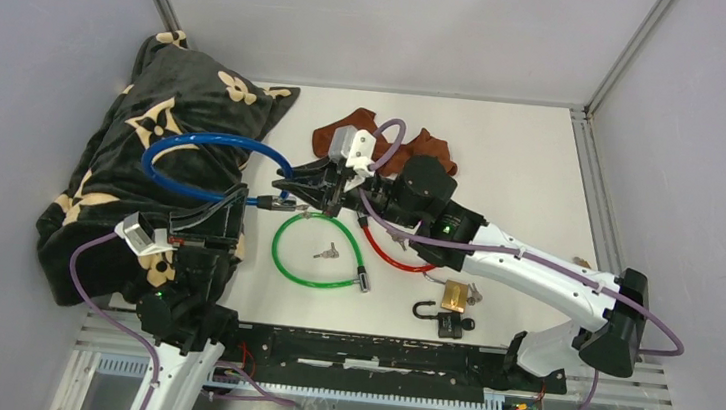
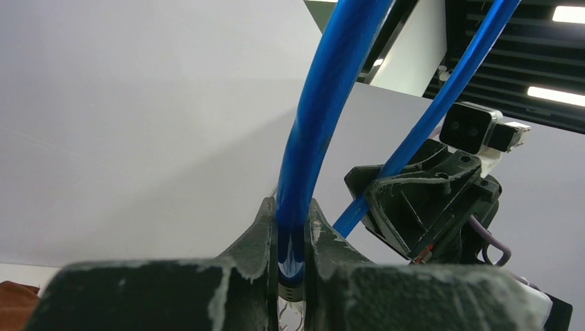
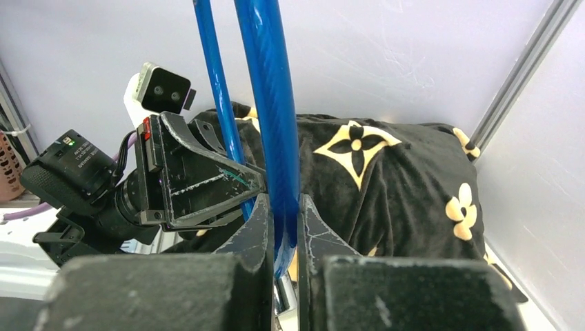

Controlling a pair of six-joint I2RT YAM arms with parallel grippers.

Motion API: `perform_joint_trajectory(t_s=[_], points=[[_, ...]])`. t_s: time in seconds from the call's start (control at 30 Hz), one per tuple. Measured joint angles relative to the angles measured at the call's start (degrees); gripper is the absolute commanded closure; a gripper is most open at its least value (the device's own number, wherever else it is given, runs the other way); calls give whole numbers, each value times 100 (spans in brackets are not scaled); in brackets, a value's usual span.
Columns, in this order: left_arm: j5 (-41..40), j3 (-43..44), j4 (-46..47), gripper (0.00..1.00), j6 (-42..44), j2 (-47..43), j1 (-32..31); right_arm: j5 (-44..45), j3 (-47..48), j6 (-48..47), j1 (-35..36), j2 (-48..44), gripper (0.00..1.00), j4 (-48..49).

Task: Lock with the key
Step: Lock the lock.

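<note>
Left end effector [image 2: 293,238] is shut tight on the blue cable lock [image 3: 270,103]. It pinches the cable close to one end. This arm reaches out over the black blanket with flowers [image 1: 131,173] on the left side of the desk [image 1: 522,180].

From there the blue cable makes a big loop over the blanket. Its other end goes to the right, into the right end effector [image 3: 279,231]. That one is shut on the cable too. So both arms hold the blue lock up, with its two ends near each other in the middle.

A bit nearer and to the right, a green cable lock [image 1: 276,245] lies on the desk, with small keys [image 1: 326,254] inside its ring. A red cable lock [image 1: 389,256] peeks out from under the right arm. Two padlocks [image 1: 449,309] sit near the front, further right.

I think the two ends are already joined. Next, the right arm must let go and turn a key. I cannot tell if a key is already in the blue lock.
</note>
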Motion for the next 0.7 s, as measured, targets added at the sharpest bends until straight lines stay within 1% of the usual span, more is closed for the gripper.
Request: perform_joint_trajectory(t_s=[0.17, 0.2, 0.23, 0.27, 0.33, 0.37, 0.4, 0.43, 0.47, 0.5, 0.57, 0.7], points=[[149, -20, 39, 98, 0, 0, 0, 2, -328, 332, -90, -201, 100, 219], [177, -20, 39, 98, 0, 0, 0, -4, -365, 365, -98, -236, 99, 221], [192, -20, 44, 98, 2, 0, 0, -20, -380, 369, -101, -249, 92, 221], [205, -20, 46, 98, 0, 0, 0, -24, -385, 369, -103, -258, 80, 212], [234, -20, 46, 98, 2, 0, 0, -46, -389, 367, -118, -264, 44, 188], [238, -20, 44, 98, 7, 0, 0, -63, -393, 413, -131, -264, 35, 170], [229, -22, 31, 98, 24, 0, 0, -96, -396, 404, -162, -271, 28, 149], [208, -26, 15, 98, 48, 0, 2, -133, -400, 339, -205, -293, 24, 129], [197, -31, 2, 98, 63, 0, 4, -170, -413, 269, -238, -328, 21, 85], [195, -37, -9, 98, 72, 0, 4, -184, -450, 168, -280, -385, 20, 39], [168, -42, -22, 98, 85, 0, 4, -291, -616, -17, -385, -555, 22, -68], [166, -57, -22, 98, 90, 0, 11, -909, -852, -409, -643, -763, 27, -505]])
